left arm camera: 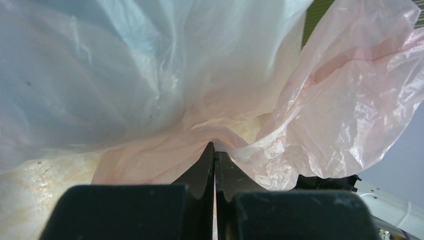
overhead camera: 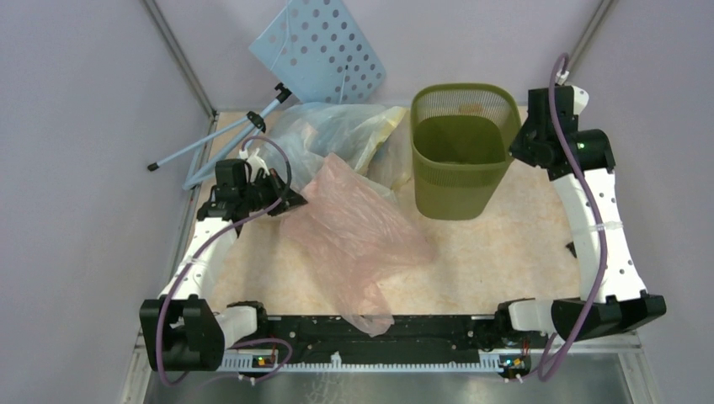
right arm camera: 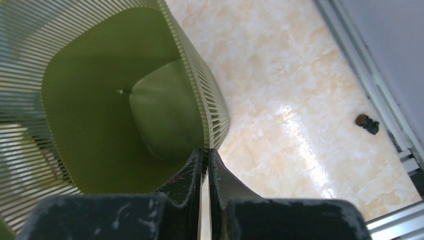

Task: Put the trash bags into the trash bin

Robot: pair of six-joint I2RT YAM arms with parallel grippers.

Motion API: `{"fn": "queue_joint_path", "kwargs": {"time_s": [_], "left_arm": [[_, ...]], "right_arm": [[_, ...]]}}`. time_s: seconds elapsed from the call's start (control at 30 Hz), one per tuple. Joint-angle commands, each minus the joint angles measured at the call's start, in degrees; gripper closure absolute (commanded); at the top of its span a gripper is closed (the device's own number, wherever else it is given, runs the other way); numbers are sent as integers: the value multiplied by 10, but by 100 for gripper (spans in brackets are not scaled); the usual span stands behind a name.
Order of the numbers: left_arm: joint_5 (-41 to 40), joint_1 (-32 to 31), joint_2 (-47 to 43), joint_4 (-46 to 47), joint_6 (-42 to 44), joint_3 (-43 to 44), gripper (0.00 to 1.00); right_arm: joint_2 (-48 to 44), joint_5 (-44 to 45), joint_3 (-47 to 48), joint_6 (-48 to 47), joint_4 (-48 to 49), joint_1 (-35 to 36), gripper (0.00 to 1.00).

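Observation:
A pale pink trash bag [overhead camera: 354, 240] lies spread across the table's middle, down to the front rail. My left gripper [overhead camera: 290, 202] is shut on the bag's upper left edge; in the left wrist view the fingertips [left arm camera: 214, 148] pinch a fold of the pink film [left arm camera: 350, 90]. Clear-whitish and yellowish trash bags [overhead camera: 337, 135] are heaped behind it, the whitish one [left arm camera: 100, 65] filling the left wrist view. The olive mesh trash bin [overhead camera: 463, 151] stands upright at the back. My right gripper [right arm camera: 205, 151] is shut on the bin's right rim [right arm camera: 212, 115], and only the olive base shows inside.
A blue perforated board [overhead camera: 324, 46] on pale blue stand legs [overhead camera: 210, 143] leans at the back left. A small dark object [right arm camera: 367, 123] lies on the marble-patterned tabletop [right arm camera: 300, 100] near the right metal rail. Grey walls close in both sides.

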Motion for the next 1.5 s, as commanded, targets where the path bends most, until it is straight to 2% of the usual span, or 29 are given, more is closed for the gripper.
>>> {"fn": "queue_joint_path", "kwargs": {"time_s": [0.0, 0.13, 0.23, 0.3, 0.37, 0.43, 0.57, 0.67, 0.77, 0.87, 1.0, 1.2, 1.3, 1.47], "left_arm": [[18, 0, 6, 15, 15, 38, 100], [24, 0, 19, 18, 13, 55, 100], [30, 2, 30, 15, 14, 68, 99], [32, 3, 36, 14, 15, 75, 99], [37, 3, 42, 6, 20, 85, 98], [41, 3, 46, -1, 27, 90, 97], [50, 3, 50, -15, 45, 91, 96], [73, 3, 52, -27, 63, 93, 96], [107, 1, 40, -32, 80, 99, 98], [124, -3, 5, -37, 83, 104, 98], [155, -3, -59, 7, 22, 70, 100], [178, -44, -126, 54, -28, 75, 100], [197, -53, -135, 68, -53, 94, 100], [190, -74, -157, 118, -116, 108, 100]], "right_arm": [[-42, -100, -14, -9, -1, 10, 100], [-34, -100, -17, 10, -11, 54, 99], [-34, -133, -24, 15, 8, 62, 88], [-37, -148, -20, 10, 21, 63, 74], [-41, -124, -6, -3, 24, 63, 57], [-48, -107, 9, -36, 22, 63, 46], [-83, -179, 8, -135, 52, 63, 38], [-112, -269, 6, -185, 84, 65, 29], [-116, -344, 11, -217, 105, 87, 28], [-109, -380, 3, -236, 134, 142, 29], [-83, -343, -22, -261, 191, 277, 29], [-21, -309, -46, -296, 293, 400, 21], [7, -284, -45, -307, 322, 429, 20], [20, -314, -56, -324, 362, 432, 20]]}}
